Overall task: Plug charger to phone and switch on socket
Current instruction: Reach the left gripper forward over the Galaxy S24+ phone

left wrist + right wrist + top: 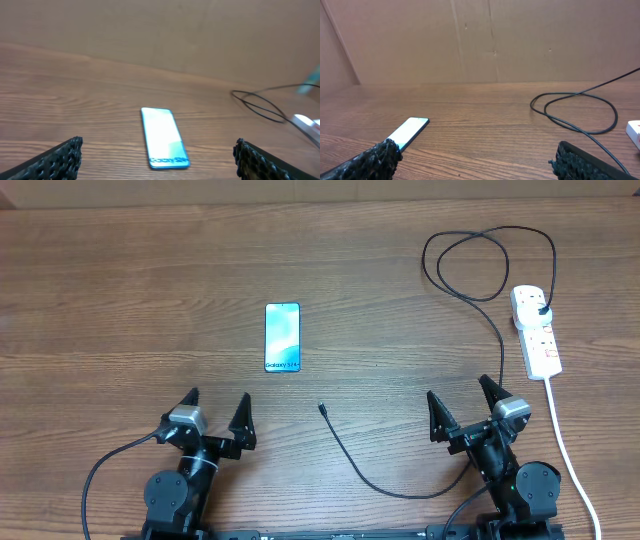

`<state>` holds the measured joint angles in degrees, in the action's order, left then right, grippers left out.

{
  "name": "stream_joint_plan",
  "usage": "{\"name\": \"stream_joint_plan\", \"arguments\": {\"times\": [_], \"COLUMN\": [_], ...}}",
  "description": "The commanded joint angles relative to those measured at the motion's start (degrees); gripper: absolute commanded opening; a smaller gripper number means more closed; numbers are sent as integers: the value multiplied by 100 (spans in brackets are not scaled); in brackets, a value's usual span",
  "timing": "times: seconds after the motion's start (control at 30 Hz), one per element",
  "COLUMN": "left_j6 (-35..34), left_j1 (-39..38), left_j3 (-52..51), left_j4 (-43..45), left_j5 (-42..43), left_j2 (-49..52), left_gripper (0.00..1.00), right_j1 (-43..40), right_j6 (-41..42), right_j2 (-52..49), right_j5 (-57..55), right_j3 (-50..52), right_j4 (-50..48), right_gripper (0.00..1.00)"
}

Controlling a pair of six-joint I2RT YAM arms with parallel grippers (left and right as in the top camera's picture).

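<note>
Wooden table (pixel 120 300), near edge: I see my left end effector (pixel 219 396) and right end effector (pixel 458 388) both spread wide, gripping nothing.

The table (pixel 120 300) under both grippers is brown wood with a streaky grain, smooth, with a dull sheen. Ahead of the left gripper (pixel 217 395), the phone (pixel 282 337) shows a glossy, glass-smooth screen. That gripper's fingers (pixel 60 160) are black with rough, knobbly pads, and the right gripper (pixel 458 387) has the same texture. Between the grippers the charger (pixel 352 455) is thin black cable, smooth and matt, like rubber or plastic. On the right gripper's outer side, the socket (pixel 537 330) is smooth white plastic, and its cord (pixel 562 445) is smooth and white too. Beyond the table stands a matt brown wall (pixel 470 40) that looks like cardboard.
</note>
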<state>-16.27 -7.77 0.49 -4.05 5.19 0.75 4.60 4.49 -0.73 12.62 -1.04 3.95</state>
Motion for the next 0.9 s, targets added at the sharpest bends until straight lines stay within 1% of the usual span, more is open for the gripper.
{"name": "stream_joint_plan", "arguments": {"times": [0.0,0.07,0.17,0.2,0.3,0.37,0.4,0.5,0.53,0.57,0.63,0.73,0.87], "left_j6": [59,-120,-131,-127,-35,33,83,131,131,131,186,503,562], "left_j1": [28,26,26,26,26,26,24,24,24,24,24,24,24], "left_j3": [188,446,1121,1620,2538,3147,3633,4566,5377,5838,6688,7952,9296], "left_j4": [-306,-761,-1794,-2310,-2999,-3351,-3589,-4013,-4494,-4830,-5519,-6526,-7525], "left_j5": [804,866,883,883,883,887,949,1279,1602,1687,1687,1683,1648], "left_j2": [-39,-39,-9,98,505,951,1375,2260,3008,3425,4194,5368,6745], "left_gripper": [100,100,100,100,100,100,100,100,100,100,100,100,100], "right_j1": [22,22,22,22,22,22,22,22,22,22,22,22,22], "right_j6": [-7,-7,-7,-7,-7,-7,-7,-7,-7,-7,-7,-7,-7], "right_j2": [57,57,57,57,57,57,57,57,57,57,57,57,57], "right_j5": [-50,-50,-50,-50,-50,-50,-50,-52,-50,-50,-50,-50,-50], "right_j3": [59,59,59,59,59,59,59,59,59,59,59,59,59], "right_j4": [-22,-22,-22,-22,-22,-22,-20,-20,-22,-22,-20,-22,-22], "right_gripper": [100,100,100,100,100,100,100,100,100,100,100,100,100]}}
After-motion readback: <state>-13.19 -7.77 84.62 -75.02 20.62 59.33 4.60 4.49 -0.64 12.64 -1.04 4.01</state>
